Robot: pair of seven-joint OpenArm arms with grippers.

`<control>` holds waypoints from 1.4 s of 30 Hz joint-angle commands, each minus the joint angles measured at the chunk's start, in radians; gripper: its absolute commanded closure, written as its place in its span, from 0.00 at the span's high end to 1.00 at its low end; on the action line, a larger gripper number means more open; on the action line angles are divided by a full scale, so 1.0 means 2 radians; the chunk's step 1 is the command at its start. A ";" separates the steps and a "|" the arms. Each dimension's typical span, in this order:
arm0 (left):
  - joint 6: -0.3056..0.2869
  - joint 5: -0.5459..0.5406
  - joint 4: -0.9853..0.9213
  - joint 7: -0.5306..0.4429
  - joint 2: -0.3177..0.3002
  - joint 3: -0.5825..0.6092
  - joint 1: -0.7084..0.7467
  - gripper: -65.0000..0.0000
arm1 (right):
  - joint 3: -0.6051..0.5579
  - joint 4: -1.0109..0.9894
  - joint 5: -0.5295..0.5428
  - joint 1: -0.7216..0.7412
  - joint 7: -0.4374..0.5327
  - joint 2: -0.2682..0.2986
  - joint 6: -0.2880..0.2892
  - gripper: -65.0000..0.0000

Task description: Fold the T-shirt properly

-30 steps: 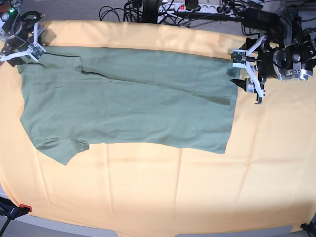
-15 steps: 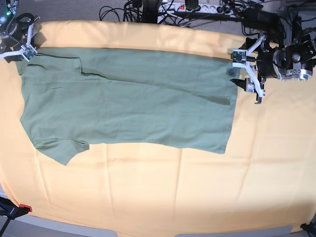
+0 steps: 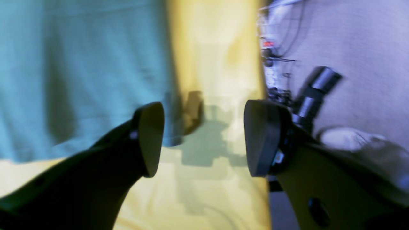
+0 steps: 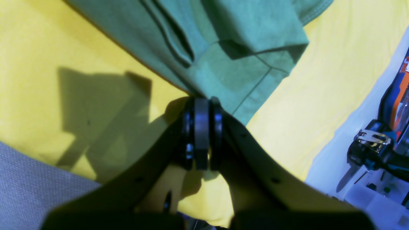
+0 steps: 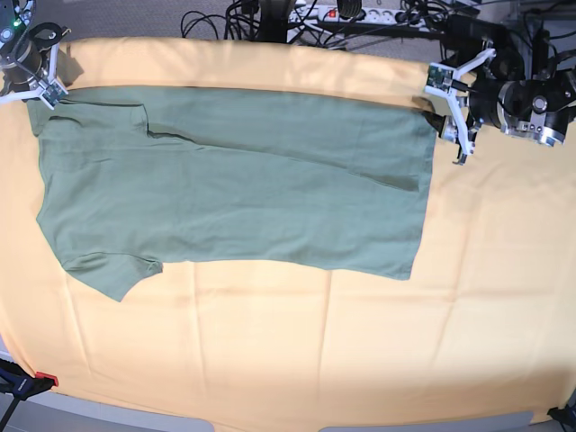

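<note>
Clamping now: right gripper [image 4: 202, 110] fingers, wide apart a second ago, are pinching the T-shirt [image 5: 234, 184] at its sleeve-end corner. Left gripper [image 3: 203, 137] is staying spread, hem corner just beside one finger [image 3: 150, 137], ungrasped. Lift awaiting that grasp, likely.

The T-shirt [image 5: 234, 180] lies flat on the cloth [image 5: 297, 351], which covers the worktop. In the base view the shirt sits toward the left and far side, sleeves at its left end, hem at its right. The right gripper [image 5: 40, 90] is at the shirt's far-left corner, pinched on its edge. The left gripper [image 5: 450, 112] hangs just beside the far-right corner of the hem. Cables [image 5: 297, 16] lie behind the cloth.
</note>
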 commanded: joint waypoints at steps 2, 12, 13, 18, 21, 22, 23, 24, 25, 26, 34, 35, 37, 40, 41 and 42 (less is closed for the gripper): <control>0.007 0.011 0.005 -0.006 -0.010 -0.005 -0.004 0.61 | 0.004 0.004 -0.007 -0.002 -0.003 0.009 -0.008 0.00; 0.032 0.047 -0.038 -0.008 0.019 -0.005 -0.002 0.61 | 0.004 0.004 -0.005 -0.002 -0.006 0.009 -0.008 0.00; 0.031 0.047 -0.044 -0.008 0.025 -0.005 -0.002 0.61 | 0.004 0.004 -0.005 -0.002 -0.006 0.009 -0.008 0.00; 0.032 0.047 -0.075 -0.008 0.049 -0.005 -0.002 0.61 | 0.004 0.004 -0.005 -0.002 -0.007 0.009 -0.008 0.00; 0.032 0.047 -0.094 -0.010 0.060 -0.005 -0.002 0.59 | 0.004 0.004 -0.005 -0.002 -0.007 0.008 -0.008 0.00; 0.032 0.047 -0.099 -0.010 0.063 -0.005 -0.002 0.57 | 0.004 0.004 -0.005 -0.002 -0.007 0.008 -0.008 0.00; 0.032 0.047 -0.104 -0.010 0.066 -0.005 -0.002 0.55 | 0.004 0.004 -0.005 -0.002 -0.007 0.009 -0.008 0.00; 0.032 0.047 -0.105 -0.010 0.067 -0.005 -0.002 0.53 | 0.004 0.004 -0.005 -0.002 -0.006 0.009 -0.008 0.00; 0.032 0.047 -0.105 -0.010 0.068 -0.005 -0.002 0.50 | 0.004 0.004 -0.005 -0.002 -0.007 0.009 -0.008 0.00; 0.032 0.047 -0.105 -0.013 0.068 -0.005 -0.002 0.43 | 0.004 0.004 -0.005 -0.002 -0.007 0.009 -0.008 0.00; 0.035 0.047 -0.087 -0.015 0.058 -0.005 -0.015 0.00 | 0.004 0.017 -0.005 -0.002 -0.010 0.011 0.000 0.00; 0.041 0.047 -0.080 -0.015 0.055 -0.005 -0.019 0.00 | 0.004 0.023 -0.005 -0.002 -0.014 0.013 0.004 0.00; 0.047 0.044 -0.065 -0.015 0.047 -0.005 -0.026 0.00 | 0.004 0.035 -0.005 -0.002 -0.025 0.016 0.008 0.00; 0.047 0.032 -0.046 -0.015 0.039 -0.005 -0.035 0.00 | 0.004 0.045 -0.005 -0.002 -0.031 0.018 0.009 0.00; 0.047 0.024 -0.044 -0.012 0.039 -0.005 -0.036 0.00 | 0.004 0.045 -0.005 -0.002 -0.031 0.018 0.009 0.00; 0.047 0.016 -0.043 -0.007 0.039 -0.005 -0.037 0.04 | 0.004 0.045 -0.005 -0.002 -0.031 0.018 0.009 0.00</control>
